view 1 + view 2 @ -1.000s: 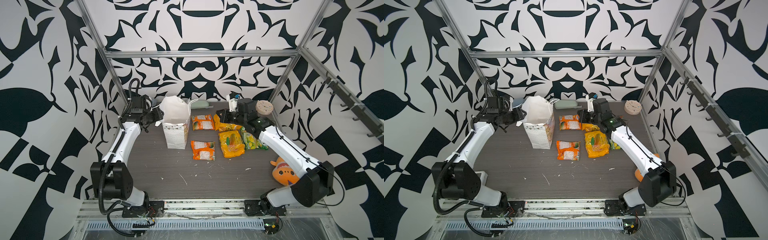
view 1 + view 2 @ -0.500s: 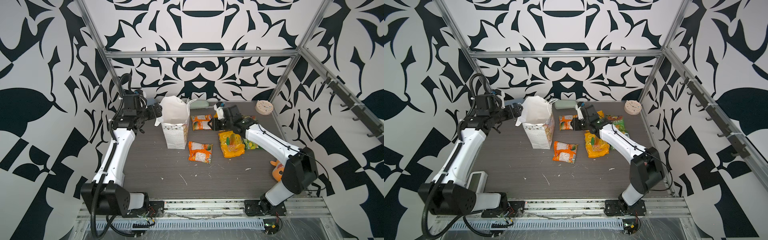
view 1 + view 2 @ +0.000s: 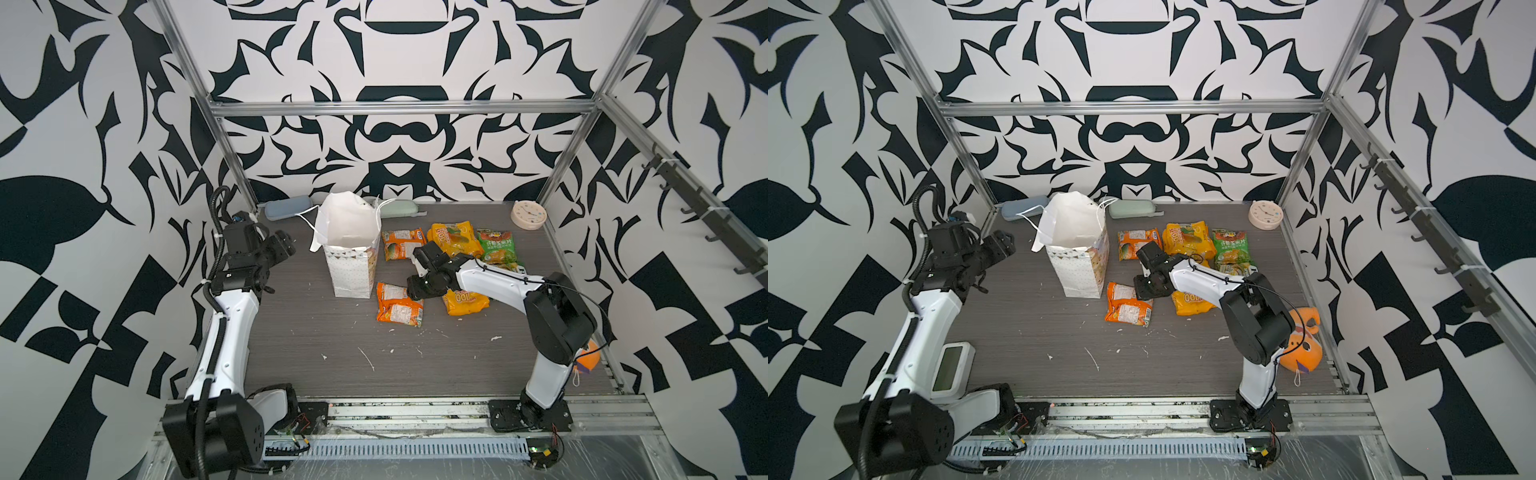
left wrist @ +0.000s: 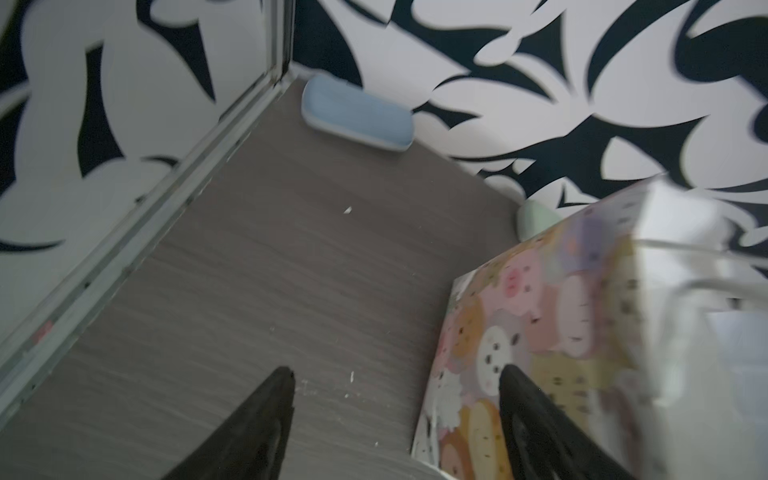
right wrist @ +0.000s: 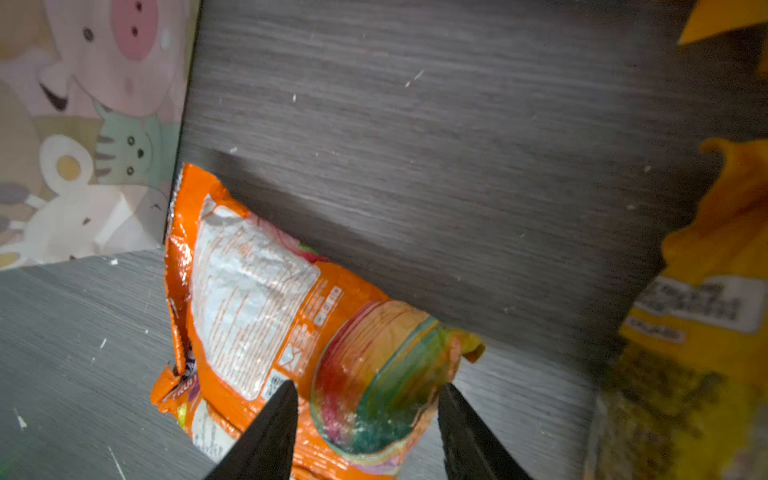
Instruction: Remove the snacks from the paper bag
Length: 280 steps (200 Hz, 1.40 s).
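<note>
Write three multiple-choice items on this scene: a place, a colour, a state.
1. The paper bag is: A upright; B lying flat; C tipped on its side.
2. The clock sits: A in the bag; B at the far right corner of the table; C at the front edge.
3. The packet beneath the right end effector is: A green; B orange; C blue.

A, its open mouth faces up in both top views. B, it shows far right at the back. B, the right wrist view shows orange wrapping.

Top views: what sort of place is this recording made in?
Likely a lab robot cell, not a home: an aluminium frame, black-and-white patterned wall panels, and two arms bolted to a front rail.
</note>
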Tool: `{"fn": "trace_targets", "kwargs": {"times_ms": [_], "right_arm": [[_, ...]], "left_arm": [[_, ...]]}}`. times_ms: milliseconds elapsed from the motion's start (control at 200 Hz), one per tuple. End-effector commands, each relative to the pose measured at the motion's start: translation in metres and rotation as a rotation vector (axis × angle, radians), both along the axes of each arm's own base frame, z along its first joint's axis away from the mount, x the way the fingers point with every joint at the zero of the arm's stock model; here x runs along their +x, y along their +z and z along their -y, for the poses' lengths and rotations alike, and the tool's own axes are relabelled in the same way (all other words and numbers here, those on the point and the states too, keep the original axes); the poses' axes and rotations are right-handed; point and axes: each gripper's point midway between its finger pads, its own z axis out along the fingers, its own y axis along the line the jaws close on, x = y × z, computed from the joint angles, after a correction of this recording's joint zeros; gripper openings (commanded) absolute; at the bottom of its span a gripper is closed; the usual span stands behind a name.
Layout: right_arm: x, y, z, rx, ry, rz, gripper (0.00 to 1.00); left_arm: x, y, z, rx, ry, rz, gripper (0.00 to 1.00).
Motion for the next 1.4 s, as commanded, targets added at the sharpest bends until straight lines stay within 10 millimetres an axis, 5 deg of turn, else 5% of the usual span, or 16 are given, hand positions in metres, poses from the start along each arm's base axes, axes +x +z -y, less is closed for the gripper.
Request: {"fn": "trace_targets", "kwargs": {"times_ms": [0,165,360,645,905,1120,1395], "right_arm": [[-0.002,0.003,0.003,-0.042,-0.027,0.006,0.59],[-0.001,-0.013,0.001,-0.083,-0.052,-0.012,0.51],[0.020,-0.008,0.007,-0.141,-0.089,0.062,0.36],[0.055,0.015,0.021,-0.189,-0.108,0.154,0.35],[0.035,0.052,-0.008,-0.044,-0.067,0.197,0.47],[0.025,0.019,-0.026,-0.063,-0.116,0.145,0.55],[0.044,-0.005,-0.006,-0.195,-0.236,0.204,0.52]], "left_arm": [[0.008,-0.005,0.006,-0.085,0.001,0.018,0.78],[0.015,-0.033,0.015,-0.159,-0.020,-0.032,0.76],[0.015,-0.037,0.018,-0.177,-0.027,-0.031,0.76],[0.009,-0.061,0.022,-0.217,-0.026,-0.052,0.76],[0.005,-0.106,0.031,-0.281,-0.032,-0.136,0.76],[0.010,-0.115,0.034,-0.293,-0.047,-0.148,0.76],[0.006,-0.112,0.034,-0.274,-0.062,-0.153,0.76]]}}
